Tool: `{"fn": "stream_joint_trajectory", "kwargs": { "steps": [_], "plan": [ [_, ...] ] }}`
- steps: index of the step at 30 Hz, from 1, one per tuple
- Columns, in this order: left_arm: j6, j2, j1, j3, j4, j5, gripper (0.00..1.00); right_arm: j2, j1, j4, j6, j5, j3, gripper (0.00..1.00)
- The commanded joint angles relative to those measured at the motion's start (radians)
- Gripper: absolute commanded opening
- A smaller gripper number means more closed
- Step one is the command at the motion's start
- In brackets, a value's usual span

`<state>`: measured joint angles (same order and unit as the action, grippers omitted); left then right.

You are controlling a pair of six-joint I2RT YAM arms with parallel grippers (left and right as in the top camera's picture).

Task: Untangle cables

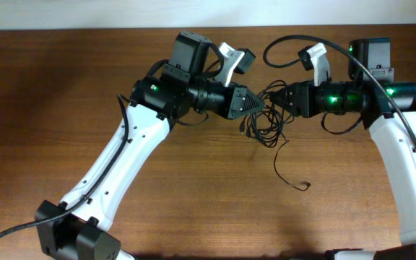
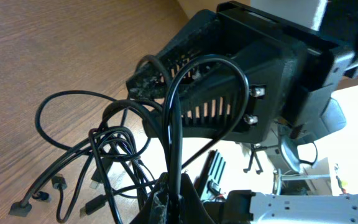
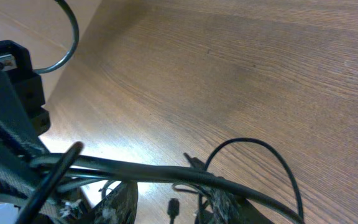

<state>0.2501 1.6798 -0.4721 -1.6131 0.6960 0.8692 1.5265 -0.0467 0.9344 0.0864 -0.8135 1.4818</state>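
Overhead view: we find the left gripper (image 1: pixel 254 103) and the right gripper (image 1: pixel 279 99) nose to nose above the table (image 1: pixel 49 87). The left one enters from nine o'clock and the right one from three o'clock. The cables (image 1: pixel 267 126) sit as a loose knotted bundle at six o'clock of that meeting point. They hang in the air above the far middle of the tabletop, and one thin tail trails off toward five o'clock. Jaw positions cannot be read from this height. Left wrist view: the left gripper (image 2: pixel 169 202) at six o'clock is pressed together, and a cable strand runs down into it, pinched between the fingers. That strand arches up toward twelve o'clock across the face of the right gripper (image 2: pixel 143 79). The rest of the cables (image 2: pixel 114 146) hang in loops toward eight o'clock, with small plug ends lowest. Right wrist view: the right gripper (image 3: pixel 169 202) at six o'clock stands partly spread, with a gap between its fingers. Strands of the cables (image 3: pixel 166 173) run across it from nine o'clock toward four o'clock. No strand is clamped there.
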Motion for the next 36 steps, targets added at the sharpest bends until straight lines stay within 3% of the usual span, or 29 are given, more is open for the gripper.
{"fn": "stream_joint_trajectory", "kwargs": {
  "steps": [1,7,13,29,36],
  "plan": [
    [-0.009,0.007,-0.01,-0.007,0.002,-0.03,0.0,0.0,0.001,-0.007,0.016,-0.048,-0.006,0.39],
    [-0.01,0.007,-0.013,-0.007,0.021,-0.086,0.0,0.0,0.001,-0.009,0.04,-0.048,-0.006,0.39],
    [-0.008,0.007,-0.013,-0.007,0.024,-0.045,0.0,0.0,0.001,-0.019,0.04,-0.047,-0.006,0.38],
    [0.11,0.007,-0.013,-0.007,0.024,-0.016,0.0,0.0,0.0,0.004,0.04,-0.047,-0.006,0.38],
    [0.15,0.007,-0.013,-0.007,0.024,0.091,0.0,0.0,0.0,-0.026,0.04,-0.047,-0.006,0.38]
  ]
}}
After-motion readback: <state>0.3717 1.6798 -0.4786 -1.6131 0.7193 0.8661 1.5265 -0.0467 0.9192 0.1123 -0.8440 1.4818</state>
